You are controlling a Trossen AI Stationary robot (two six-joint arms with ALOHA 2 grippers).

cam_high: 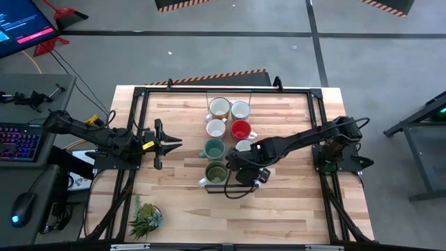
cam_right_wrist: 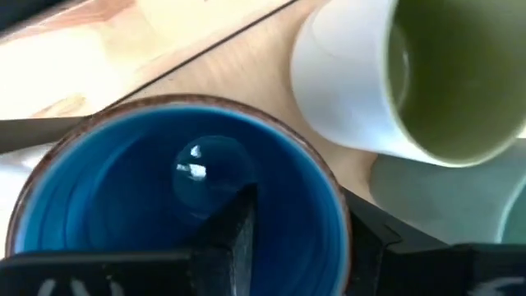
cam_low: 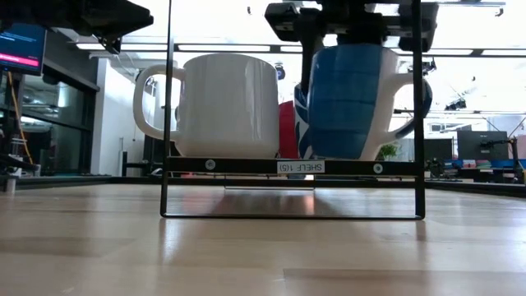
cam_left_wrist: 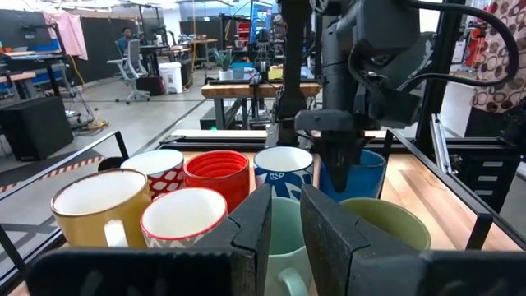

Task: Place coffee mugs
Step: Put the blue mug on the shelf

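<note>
Wooden planks make up your table top [cam_high: 279,202], boxed in by a dark frame [cam_high: 317,104] along its far edge and both sides. You have bare wood on either side of the mugs and along the near edge.

Your coffee mugs stand in two close rows at the table's middle. From the far edge: a cream mug [cam_high: 219,107] beside a white mug [cam_high: 240,110], then a white mug with a red pattern [cam_high: 216,128] beside the red mug [cam_high: 240,130], then the teal-green mug [cam_high: 213,148] beside a white and blue mug [cam_high: 244,146], then the olive-green mug [cam_high: 215,171]. The blue mug [cam_right_wrist: 177,197] sits beside the olive one, under your right arm.

Your right gripper [cam_high: 245,174] is directly over the blue mug, with one finger [cam_right_wrist: 234,230] inside it and the other outside the rim. Its jaws are parted around the wall, but you cannot tell whether they press it.

Your left gripper [cam_high: 171,143] waits over bare wood just left of the rows, aimed at the teal-green mug; its fingers [cam_left_wrist: 337,238] stand slightly apart on nothing.

A small potted plant [cam_high: 146,217] sits at the near left corner.

You can read "SHELF 1(S)" on a label [cam_low: 301,167] on the low dark rack [cam_low: 292,167] in the level view.
</note>
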